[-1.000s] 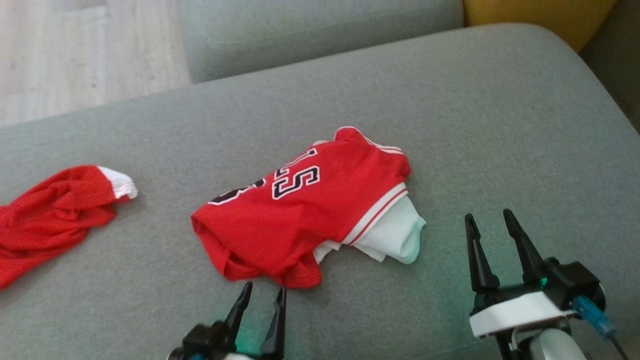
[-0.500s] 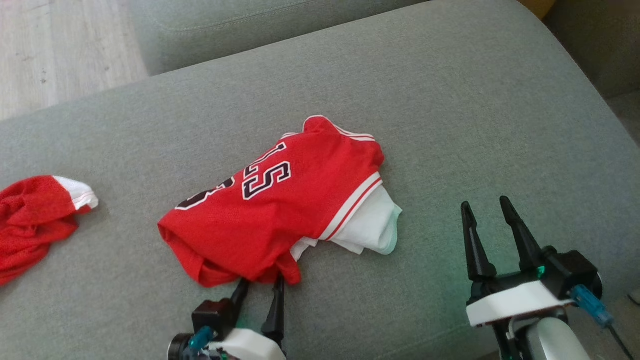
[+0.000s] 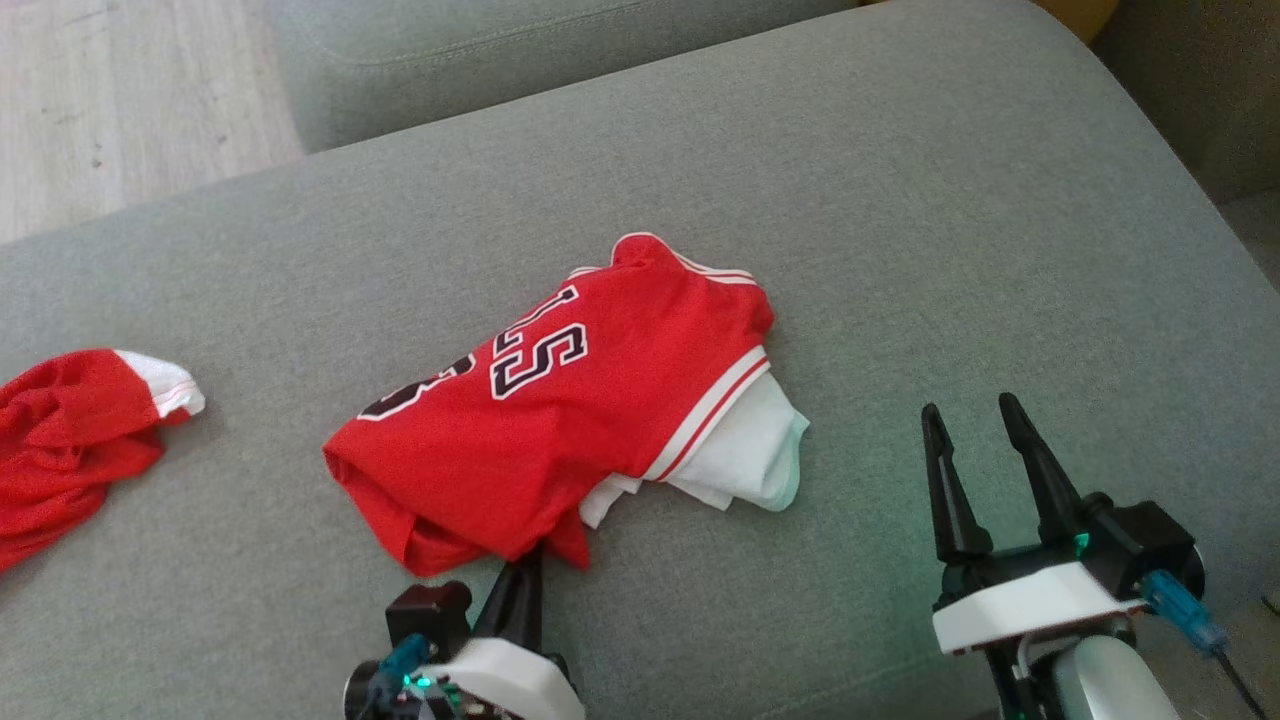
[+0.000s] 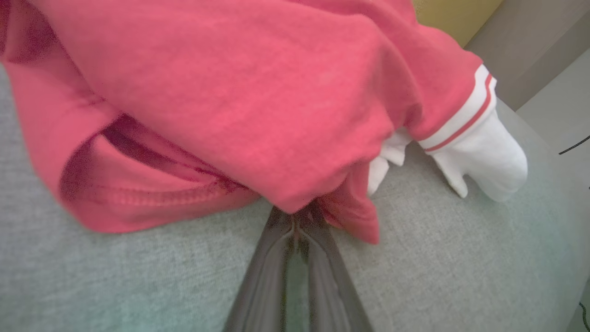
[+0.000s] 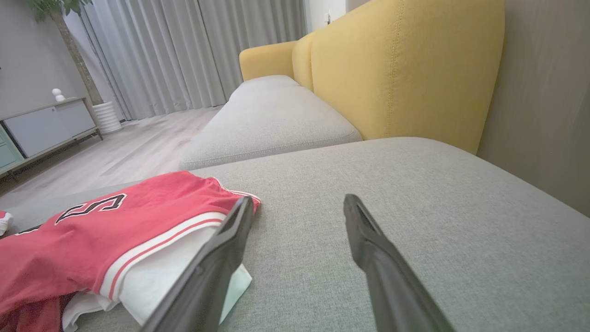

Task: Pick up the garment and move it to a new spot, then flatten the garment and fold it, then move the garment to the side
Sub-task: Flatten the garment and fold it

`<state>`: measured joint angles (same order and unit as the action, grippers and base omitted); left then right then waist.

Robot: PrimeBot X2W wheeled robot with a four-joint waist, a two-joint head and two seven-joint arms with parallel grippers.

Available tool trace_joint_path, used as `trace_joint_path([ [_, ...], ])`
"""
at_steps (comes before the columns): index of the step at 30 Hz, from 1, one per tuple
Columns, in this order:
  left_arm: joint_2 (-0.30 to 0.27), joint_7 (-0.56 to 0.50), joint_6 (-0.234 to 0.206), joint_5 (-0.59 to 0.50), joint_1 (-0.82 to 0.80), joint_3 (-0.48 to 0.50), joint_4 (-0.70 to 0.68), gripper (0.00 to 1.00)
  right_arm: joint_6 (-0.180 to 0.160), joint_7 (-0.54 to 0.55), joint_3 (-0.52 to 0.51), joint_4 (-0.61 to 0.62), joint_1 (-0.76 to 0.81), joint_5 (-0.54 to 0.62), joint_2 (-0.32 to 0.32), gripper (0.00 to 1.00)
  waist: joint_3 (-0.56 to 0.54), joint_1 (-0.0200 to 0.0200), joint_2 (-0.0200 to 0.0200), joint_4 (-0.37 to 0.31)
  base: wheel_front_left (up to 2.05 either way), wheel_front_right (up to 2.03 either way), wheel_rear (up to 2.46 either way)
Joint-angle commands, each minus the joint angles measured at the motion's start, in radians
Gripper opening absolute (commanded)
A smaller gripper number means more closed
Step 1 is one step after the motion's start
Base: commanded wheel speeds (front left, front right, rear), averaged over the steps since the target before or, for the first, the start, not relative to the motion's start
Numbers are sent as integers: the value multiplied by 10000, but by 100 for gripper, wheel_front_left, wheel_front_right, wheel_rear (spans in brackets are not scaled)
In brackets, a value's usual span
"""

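On the grey sofa cushion (image 3: pixel 900 250) I see the red jersey (image 3: pixel 580 400) crumpled just ahead of my left gripper (image 3: pixel 525 570), its fingers low, pointing forward and pinched together on the near hem, while my right gripper (image 3: pixel 968 405) hovers beside the jersey, spread wide and holding nothing.

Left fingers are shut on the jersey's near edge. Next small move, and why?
Probably raise the left gripper a little: its fingers pinch the near hem of the red jersey, crumpled on the grey cushion; the right gripper stands open, apart.
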<state>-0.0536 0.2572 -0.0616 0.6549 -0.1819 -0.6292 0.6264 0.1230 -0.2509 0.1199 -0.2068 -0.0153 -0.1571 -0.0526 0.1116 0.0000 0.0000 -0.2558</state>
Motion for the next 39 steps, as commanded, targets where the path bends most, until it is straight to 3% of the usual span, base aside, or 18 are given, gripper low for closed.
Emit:
trace_joint_path([
  [1, 33, 44, -2, 69, -417, 212, -185, 0, 77, -109, 213, 265, -408, -18, -77, 100, -30, 0, 0, 64, 0, 0, 0],
  [5, -144, 44, -183, -98, -408, 748, -639, 0, 77, -109, 103, 278, -266, -24, -59, 100, -151, 0, 0, 272, 0, 0, 0],
  [8, -740, 25, -327, -286, -143, 946, -1323, 0, 77, -109, 40, 280, -121, -45, -42, 100, -293, 0, 0, 482, 0, 0, 0],
  [17, -3686, -2155, -1138, -939, 692, 1227, -5360, 0, 77, -109, 47, 271, 119, -120, 2, 100, -702, 0, 0, 1267, 0, 0, 0],
  [18, -3686, -2155, -1138, -939, 692, 1227, -5360, 0, 77, -109, 47, 271, 119, -120, 2, 100, -702, 0, 0, 1267, 0, 0, 0],
  [23, -5745, -4297, -1703, -2467, 959, 706, -7342, 0, 77, -109, 16, 233, 217, -115, 12, 100, -936, 0, 0, 1531, 0, 0, 0],
  [26, -6558, -5495, -2095, -2978, 1622, 400, -8340, 0, 77, -109, -17, 256, 255, -125, 17, 100, -982, 0, 0, 1566, 0, 0, 0],
  [30, -6667, -5674, -2565, -2982, 2395, 327, -8217, 0, 77, -109, 7, 261, 327, -141, 20, 100, -997, 0, 0, 1567, 0, 0, 0],
  [39, -6296, -4954, -3799, -2926, 3216, 786, -6896, 0, 77, -109, -51, 245, 323, -108, 22, 100, -954, 0, 0, 1556, 0, 0, 0],
])
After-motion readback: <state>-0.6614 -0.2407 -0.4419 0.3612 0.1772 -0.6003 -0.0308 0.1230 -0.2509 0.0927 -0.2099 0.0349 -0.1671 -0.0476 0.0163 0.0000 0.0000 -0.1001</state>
